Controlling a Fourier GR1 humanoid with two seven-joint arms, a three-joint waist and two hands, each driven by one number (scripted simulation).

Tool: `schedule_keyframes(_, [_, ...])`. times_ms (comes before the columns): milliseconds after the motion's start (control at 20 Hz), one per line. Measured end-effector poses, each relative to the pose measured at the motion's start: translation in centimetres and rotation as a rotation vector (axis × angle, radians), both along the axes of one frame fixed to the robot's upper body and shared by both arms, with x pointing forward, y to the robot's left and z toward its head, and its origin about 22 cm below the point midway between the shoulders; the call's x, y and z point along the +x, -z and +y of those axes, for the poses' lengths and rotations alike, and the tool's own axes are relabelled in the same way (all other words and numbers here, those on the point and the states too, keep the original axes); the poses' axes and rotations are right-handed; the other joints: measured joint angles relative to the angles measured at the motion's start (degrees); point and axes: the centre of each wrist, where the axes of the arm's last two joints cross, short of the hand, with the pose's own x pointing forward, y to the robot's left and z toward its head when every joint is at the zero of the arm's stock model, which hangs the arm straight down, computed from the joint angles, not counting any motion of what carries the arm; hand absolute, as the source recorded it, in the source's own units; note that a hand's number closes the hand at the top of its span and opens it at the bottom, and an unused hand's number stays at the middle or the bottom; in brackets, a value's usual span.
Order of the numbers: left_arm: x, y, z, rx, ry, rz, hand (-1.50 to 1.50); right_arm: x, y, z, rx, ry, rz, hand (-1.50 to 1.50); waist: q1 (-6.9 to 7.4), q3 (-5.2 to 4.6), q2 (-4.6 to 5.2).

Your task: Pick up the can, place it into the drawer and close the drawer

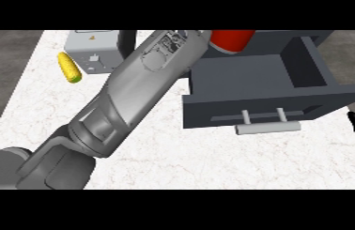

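Smooth grey left forearm (132, 97) crossing diagonally to top centre, left hand hidden past the wrist so its grasp cannot be told, glossy red cylindrical can (232, 39) at upper right above the open boxy slate drawer (257, 90) with bar handle (267, 127), bumpy yellow corn cob (68, 67) upper left beside a grey box (94, 50), white marbled counter (208, 158), black right hand (351, 121) sliver at right edge.

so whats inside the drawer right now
The open drawer shows only its bare dark floor. The red can sits at its back edge, partly covered by the left forearm; whether it is in or above the drawer cannot be told.
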Motion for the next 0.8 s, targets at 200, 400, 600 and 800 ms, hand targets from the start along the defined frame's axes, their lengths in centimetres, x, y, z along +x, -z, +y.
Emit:
schedule_keyframes(200, [0.3,0.7,-0.1,0.012,-0.008,0.017,1.5,0.5,0.2,-0.3,0.007,0.002,-0.005,-1.5,-0.25,0.01,0.09])
schedule_keyframes(400, [0.4,1.4,-0.2,0.039,-0.033,0.001,1.5,0.7,0.4,0.0,0.005,-0.007,-0.006,-1.5,-0.97,0.04,0.26])
schedule_keyframes(600, [0.6,2.1,-0.1,0.06,-0.061,-0.009,1.5,1.3,0.3,0.1,0.005,-0.01,-0.014,-1.5,-1.52,0.06,0.5])
schedule_keyframes(800, [0.8,3.1,0.1,0.091,-0.081,-0.023,1.5,1.6,0.4,0.0,0.001,-0.016,-0.013,-1.5,-2.14,0.08,0.66])
